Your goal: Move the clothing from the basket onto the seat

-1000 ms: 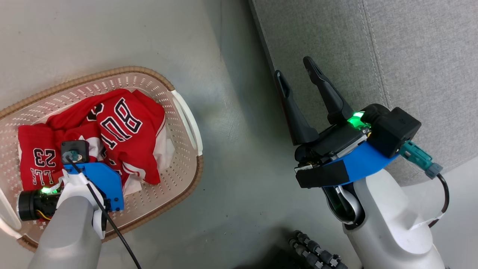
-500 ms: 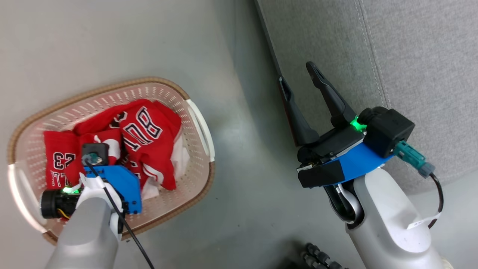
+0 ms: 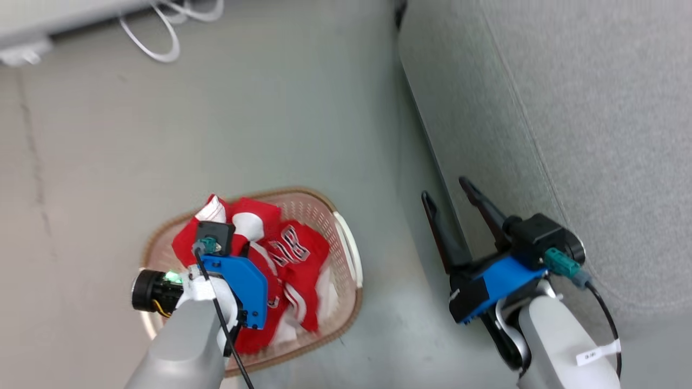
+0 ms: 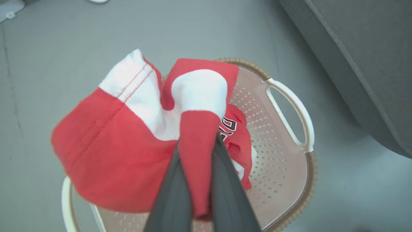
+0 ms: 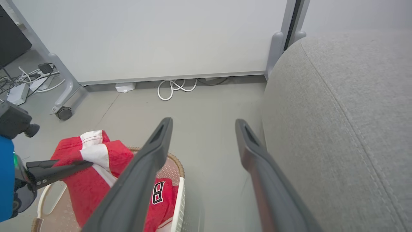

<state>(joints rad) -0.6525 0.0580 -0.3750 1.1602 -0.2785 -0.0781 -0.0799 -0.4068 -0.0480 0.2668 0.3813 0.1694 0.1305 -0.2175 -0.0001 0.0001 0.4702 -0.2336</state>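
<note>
1. The left gripper has its jaws closed on a fold of the striped garment. In the left wrist view a red strip of cloth runs between the two fingers, along their length.
2. The right gripper has its fingers spread wide with nothing between them. They point up the head view, roughly parallel to the seat's front edge and just beside it.
3. The striped garment is red with broad white bands and bunches past the left fingertips, above the basket. In the right wrist view its long axis runs downward from the fingers, and its lower end reaches into the basket.
4. The jersey lies crumpled inside the basket, in the half nearer the seat and below the held garment. Its black-and-white letters face up. A "B" is legible, and the other characters cannot be read.
5. The basket stands on the floor, near the seat but apart from it. Its long axis runs across the head view, tilting slightly upward to the right, and the end with the white handle points at the seat.
6. The seat is light grey. Its front edge runs diagonally from top centre to lower right of the head view, and the seam runs parallel to that edge.
7. Farthest off, a white cable lies looped on the floor at the foot of a pale wall panel, with a castor to its left in the right wrist view.
</note>
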